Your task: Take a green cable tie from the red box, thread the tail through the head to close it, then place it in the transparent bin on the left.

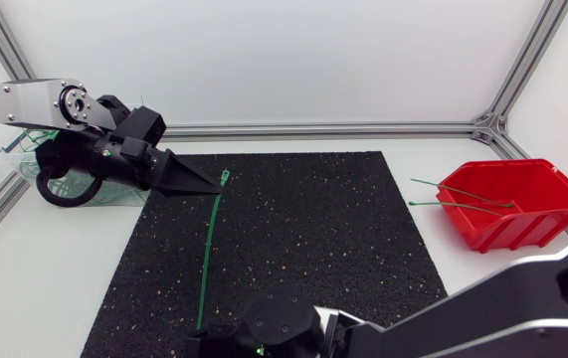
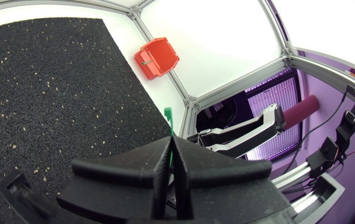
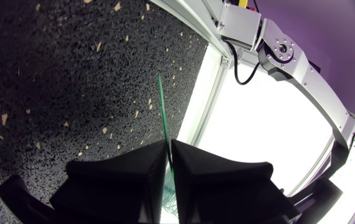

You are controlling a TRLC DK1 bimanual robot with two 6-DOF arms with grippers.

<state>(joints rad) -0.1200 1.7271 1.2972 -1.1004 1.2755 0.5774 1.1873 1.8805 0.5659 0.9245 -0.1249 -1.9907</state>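
Note:
A green cable tie [image 1: 210, 239] stretches in a long line over the black mat [image 1: 313, 239]. My left gripper [image 1: 214, 186] is shut on the tie near its head [image 1: 225, 177]. In the left wrist view the head [image 2: 168, 114] sticks out just past the shut left gripper [image 2: 172, 144]. My right gripper [image 1: 204, 338] sits at the mat's front edge, shut on the tie's other end. In the right wrist view the thin tail [image 3: 161, 106] pokes out ahead of the right gripper [image 3: 168, 149]. The red box [image 1: 507, 204] at the right holds more green ties [image 1: 463, 194].
The transparent bin [image 1: 27, 154] stands at the far left, mostly hidden behind my left arm, with green ties inside. Aluminium frame rails [image 1: 343, 128] run along the table's back and sides. The red box [image 2: 157, 58] also shows far off in the left wrist view.

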